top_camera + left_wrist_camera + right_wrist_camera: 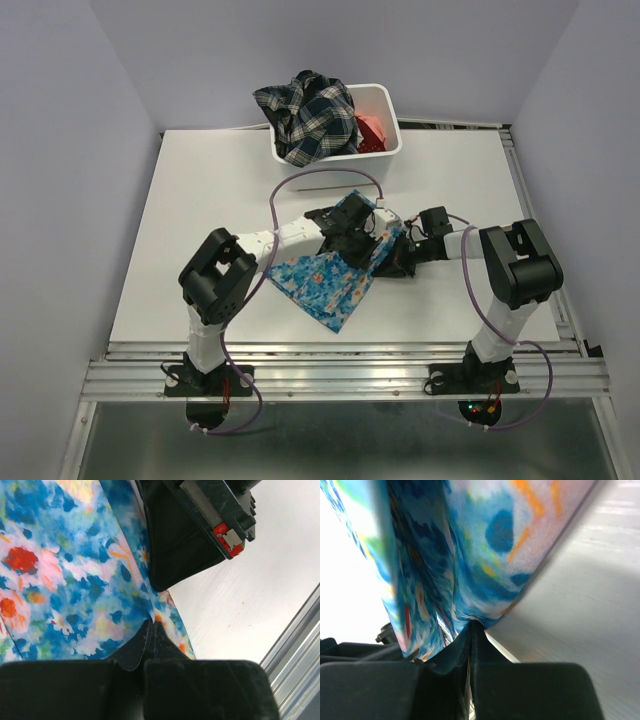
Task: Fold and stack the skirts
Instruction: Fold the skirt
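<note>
Because the left end effector (151, 626) and the right end effector (471, 629) are each clamped on only a thin edge of the bright blue flowered cloth skirt (330, 285), which drapes just below them onto the white surface (200, 200), an uneven pull could slip the cloth free or skew the fold.

This is a robotics lab, set up as a closed test cell. A bare white table (200, 200) is boxed in on three sides by plain pale walls (60, 150). A frame of metal rails (340, 375) runs along its near edge, carrying the bolted-down left arm (215, 285) and right arm (515, 270) (small lights glow at their bases) with trailing purple cables (271, 205). A white bin (345, 160) of crumpled skirts (305, 120) stands at the far edge.
</note>
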{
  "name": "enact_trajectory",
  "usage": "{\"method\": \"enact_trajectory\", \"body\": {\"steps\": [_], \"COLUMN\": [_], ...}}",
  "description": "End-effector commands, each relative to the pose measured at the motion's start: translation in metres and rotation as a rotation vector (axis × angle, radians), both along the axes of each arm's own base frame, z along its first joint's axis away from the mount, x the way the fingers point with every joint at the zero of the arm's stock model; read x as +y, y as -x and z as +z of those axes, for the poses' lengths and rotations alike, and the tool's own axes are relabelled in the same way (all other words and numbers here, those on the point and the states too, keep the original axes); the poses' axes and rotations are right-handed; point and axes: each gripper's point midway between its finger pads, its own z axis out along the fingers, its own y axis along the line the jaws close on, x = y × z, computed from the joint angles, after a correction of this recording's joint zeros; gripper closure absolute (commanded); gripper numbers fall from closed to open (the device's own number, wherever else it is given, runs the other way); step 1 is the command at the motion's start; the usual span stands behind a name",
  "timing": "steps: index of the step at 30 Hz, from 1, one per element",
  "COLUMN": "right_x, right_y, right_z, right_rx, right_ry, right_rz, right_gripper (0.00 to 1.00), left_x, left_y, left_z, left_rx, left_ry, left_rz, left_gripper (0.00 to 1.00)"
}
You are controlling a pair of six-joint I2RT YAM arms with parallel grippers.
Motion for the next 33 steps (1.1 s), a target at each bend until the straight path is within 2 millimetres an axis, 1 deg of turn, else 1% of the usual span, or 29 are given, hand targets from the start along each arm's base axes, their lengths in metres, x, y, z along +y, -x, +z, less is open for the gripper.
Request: {"method": "enact_trajectory", "body": {"steps": [1, 6, 8, 10, 14, 15, 19, 20, 23, 24, 25, 26, 27, 28, 29, 30, 31, 32, 33], "right_x": [-0.007, -0.007, -0.007, -0.007, -0.008, -0.008, -0.009, -0.010, -0.016, -0.018, -0.026, -0.032, -0.037, -0.043, -0.048, -0.058, -0.062, -0.062, -0.064], "right_y": [-0.001, -0.001, -0.001, -0.001, -0.001, -0.001, -0.002, -0.003, -0.007, -0.006, 0.000, -0.013, -0.014, -0.016, -0.021, -0.028, -0.033, -0.037, -0.047], "right_z": [-0.012, -0.012, -0.011, -0.011, -0.009, -0.009, -0.001, 0.002, 0.013, 0.017, 0.019, 0.030, 0.034, 0.043, 0.048, 0.053, 0.061, 0.066, 0.074], "right_rx": [-0.022, -0.020, -0.022, -0.022, -0.030, -0.029, -0.055, -0.068, -0.096, -0.101, -0.083, -0.115, -0.119, -0.148, -0.172, -0.205, -0.242, -0.262, -0.296], "right_ry": [0.088, 0.087, 0.088, 0.088, 0.089, 0.092, 0.102, 0.107, 0.142, 0.153, 0.171, 0.173, 0.175, 0.182, 0.188, 0.198, 0.203, 0.202, 0.199], "right_rz": [-0.017, -0.019, -0.020, -0.020, -0.021, -0.020, 0.006, 0.018, 0.063, 0.087, 0.124, 0.121, 0.128, 0.146, 0.139, 0.123, 0.114, 0.115, 0.101], "right_gripper": [0.99, 0.99, 0.99, 0.99, 0.99, 0.99, 0.99, 0.96, 0.95, 0.95, 0.95, 0.95, 0.96, 0.96, 0.96, 0.94, 0.93, 0.91, 0.86], "left_x": [-0.010, -0.018, -0.020, -0.020, -0.017, -0.017, -0.012, -0.009, -0.006, -0.004, -0.004, -0.004, -0.002, -0.003, -0.003, -0.002, -0.004, -0.004, -0.004], "left_y": [0.017, 0.028, 0.030, 0.030, 0.026, 0.025, 0.017, 0.012, 0.010, 0.011, 0.012, 0.013, 0.016, 0.018, 0.019, 0.021, 0.022, 0.022, 0.022], "left_z": [0.021, 0.015, 0.011, 0.002, -0.018, -0.026, -0.045, -0.050, -0.054, -0.056, -0.055, -0.054, -0.054, -0.053, -0.053, -0.051, -0.049, -0.048, -0.045], "left_rx": [0.024, 0.040, 0.062, 0.080, 0.089, 0.097, 0.113, 0.117, 0.126, 0.131, 0.130, 0.131, 0.136, 0.138, 0.139, 0.140, 0.141, 0.140, 0.135], "left_ry": [0.065, 0.060, 0.057, 0.044, 0.007, -0.002, -0.031, -0.037, -0.033, -0.034, -0.027, -0.022, -0.019, -0.008, -0.002, 0.003, 0.015, 0.020, 0.025], "left_rz": [-0.045, -0.077, -0.059, -0.053, -0.035, -0.033, -0.009, 0.002, 0.000, 0.000, -0.003, -0.005, -0.008, -0.012, -0.013, -0.016, -0.025, -0.027, -0.028], "left_gripper": [1.00, 1.00, 1.00, 1.00, 1.00, 1.00, 1.00, 1.00, 1.00, 1.00, 1.00, 1.00, 1.00, 0.98, 0.96, 0.95, 0.92, 0.90, 0.88]}}
